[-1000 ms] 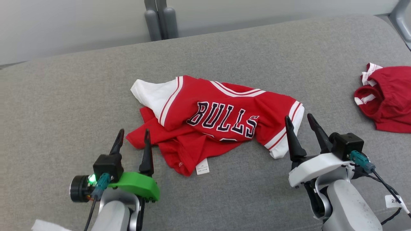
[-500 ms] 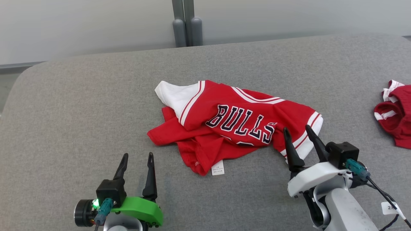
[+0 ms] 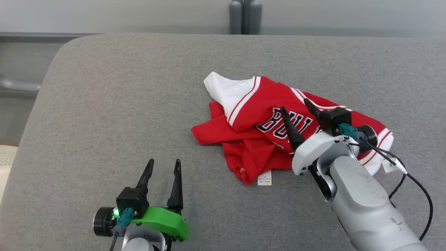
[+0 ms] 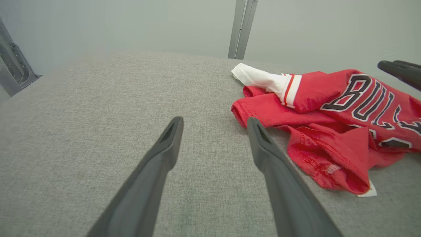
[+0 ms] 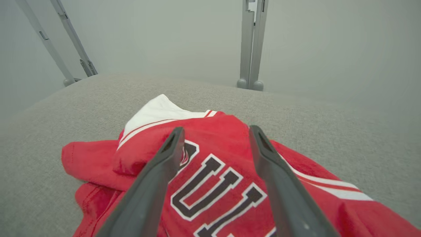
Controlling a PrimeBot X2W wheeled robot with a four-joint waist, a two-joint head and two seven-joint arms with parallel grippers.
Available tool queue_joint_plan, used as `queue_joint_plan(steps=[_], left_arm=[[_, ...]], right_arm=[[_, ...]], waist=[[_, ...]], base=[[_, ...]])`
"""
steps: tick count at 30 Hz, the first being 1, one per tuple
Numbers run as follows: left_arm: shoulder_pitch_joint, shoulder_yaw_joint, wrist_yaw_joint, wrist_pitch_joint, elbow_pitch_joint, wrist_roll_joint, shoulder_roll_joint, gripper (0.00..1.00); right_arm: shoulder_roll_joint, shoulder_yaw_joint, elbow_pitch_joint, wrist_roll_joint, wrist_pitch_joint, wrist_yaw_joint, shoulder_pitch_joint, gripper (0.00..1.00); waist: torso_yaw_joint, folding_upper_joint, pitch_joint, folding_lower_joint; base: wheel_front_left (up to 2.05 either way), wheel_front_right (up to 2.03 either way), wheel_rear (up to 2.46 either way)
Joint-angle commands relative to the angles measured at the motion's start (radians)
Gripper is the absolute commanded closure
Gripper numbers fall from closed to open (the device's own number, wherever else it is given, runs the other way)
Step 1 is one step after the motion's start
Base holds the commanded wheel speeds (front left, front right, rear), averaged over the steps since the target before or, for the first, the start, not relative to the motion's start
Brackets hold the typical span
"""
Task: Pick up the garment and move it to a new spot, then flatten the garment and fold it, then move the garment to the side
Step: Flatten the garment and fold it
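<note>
Jersey (image 3: 251,146), red with white sleeves and dark lettering, lies crumpled on the grey fabric-covered counter (image 3: 104,104), right of its middle, with a white label (image 3: 264,180) at the near edge. The right pincer (image 3: 293,104) is over the lettering, fingers spread wide, grasping nothing; whether its tips touch the cloth is unclear. The left pincer (image 3: 164,162) is likewise spread and empty, above bare counter near the jersey's left edge.

Illumination bright, even, diffuse. Shadows faint, soft-edged, under the garment (image 3: 244,157) folds. Head view sharp throughout. Wrist views: wide-angle bending toward the edges; fingers (image 4: 144,184) at 6 o'clock soft, wall (image 4: 131,26) at 12 o'clock hazy.
</note>
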Motion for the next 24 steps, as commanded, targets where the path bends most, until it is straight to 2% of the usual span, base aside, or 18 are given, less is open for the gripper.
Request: queue_joint_plan(steps=[1, 9, 21, 22, 23, 24], left_arm=[[-0.017, -0.001, 0.003, 0.000, -0.002, -0.005, 0.003, 0.00], [-0.008, -0.011, 0.004, 0.000, -0.017, -0.014, 0.003, 0.00], [-0.018, -0.016, 0.007, 0.000, -0.037, -0.025, 0.003, 0.00], [-0.022, -0.017, 0.006, 0.000, -0.038, -0.025, 0.003, 0.00], [-0.027, -0.018, 0.007, 0.000, -0.039, -0.025, 0.003, 0.00], [-0.031, -0.020, 0.006, 0.000, -0.040, -0.026, 0.003, 0.00]], right_arm=[[-0.005, 0.016, 0.029, -0.003, 0.002, -0.001, -0.033, 0.00], [-0.025, 0.108, 0.156, -0.033, 0.000, -0.001, -0.124, 0.00], [-0.059, 0.143, 0.221, -0.092, 0.032, -0.001, -0.164, 0.00], [-0.062, 0.147, 0.225, -0.098, 0.038, -0.001, -0.168, 0.15], [-0.064, 0.147, 0.226, -0.100, 0.036, -0.001, -0.172, 0.55], [-0.067, 0.145, 0.223, -0.106, 0.032, -0.001, -0.179, 1.00]], waist=[[0.067, 0.0000, 0.031, 0.0000], [0.112, 0.0000, 0.042, 0.0000], [0.083, 0.0000, 0.062, 0.0000], [0.081, 0.0000, 0.064, 0.0000], [0.080, 0.0000, 0.068, 0.0000], [0.081, 0.0000, 0.073, 0.0000]], base=[[0.00, 0.00, 0.00], [0.00, 0.00, 0.00], [0.00, 0.00, 0.00], [0.00, 0.00, 0.00], [0.00, 0.00, 0.00], [0.00, 0.00, 0.00]])
